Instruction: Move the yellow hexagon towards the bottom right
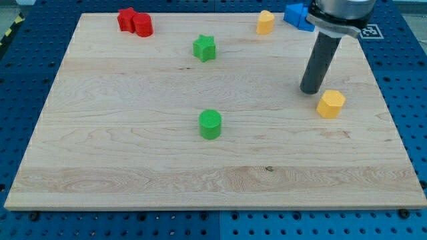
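Wooden table [120,147], blue pegboard around. No gripper, just my tip [309,91], down just up-left of the yellow hexagon [330,104], near the right edge. Approach looks done; next, push toward the view's bottom right.

My tip [309,91] stood just up-left of the yellow hexagon [331,104], close beside it. Below and right of the hexagon the wooden board [133,147] lay bare to its corner. The green cylinder [210,125] sat well to the hexagon's left. The green star [205,48], red blocks [135,21], second yellow block [265,22] and blue block [297,15] crowded the top edge.
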Motion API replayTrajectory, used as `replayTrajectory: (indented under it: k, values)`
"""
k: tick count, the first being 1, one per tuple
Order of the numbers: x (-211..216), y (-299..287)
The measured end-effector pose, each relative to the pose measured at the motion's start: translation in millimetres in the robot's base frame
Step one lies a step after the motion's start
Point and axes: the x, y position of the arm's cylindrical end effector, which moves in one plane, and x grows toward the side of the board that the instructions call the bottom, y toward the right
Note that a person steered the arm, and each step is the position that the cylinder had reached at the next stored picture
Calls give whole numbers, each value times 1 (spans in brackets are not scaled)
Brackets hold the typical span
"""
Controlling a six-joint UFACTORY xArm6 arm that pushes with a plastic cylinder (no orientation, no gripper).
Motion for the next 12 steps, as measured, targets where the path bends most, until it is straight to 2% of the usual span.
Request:
replayTrajectory:
  k: [1,3,6,12]
  values:
    - [-2,21]
    - [20,47]
    - [15,41]
    - [51,10]
